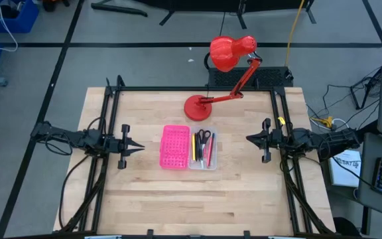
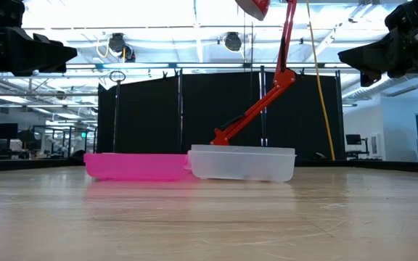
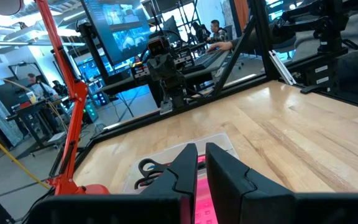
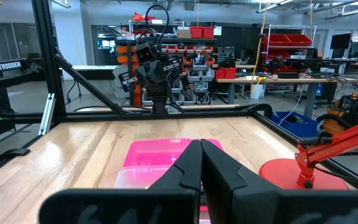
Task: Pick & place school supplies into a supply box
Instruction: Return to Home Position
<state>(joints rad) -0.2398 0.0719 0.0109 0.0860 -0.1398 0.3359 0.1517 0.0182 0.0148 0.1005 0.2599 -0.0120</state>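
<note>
Box point(image 1: 188, 147) lay open near the middle of the table point(image 1: 244, 199). Its pink lid point(image 1: 175, 147) was on the left-arm side, with the clear tray point(image 1: 215, 159) joined on the right-arm side. Pens point(image 1: 195, 146) and scissors point(image 1: 203, 137) lay side by side inside the tray, the scissors between the pens, handles toward the lamp point(image 1: 227, 52). No loose supplies were seen on the table. The red lamp's base stood just behind the box, near it but apart.

Left gripper point(image 1: 141, 147) hung at the left side of the table, pointed toward the lid and well apart from it. Its fingers were closed to a thin slit with nothing between them. Right gripper point(image 1: 249, 138) mirrored it on the right side, well apart from the tray, fingers pressed together and empty.

Step judged: packing looked finished and both arms were at or close to a rest pose, so the return home was in hand. Next move, as judged: settle both arms clear of the box, with no reach toward it needed. The lid stood open, and the task does not ask for closing.

Writing: a white "TROSSEN" label point(image 4: 9, 66) on a dark part at the edge of the right wrist view. Screens point(image 3: 126, 31) beyond the table carried text too small to read. No brand was found on box or lamp.
</note>
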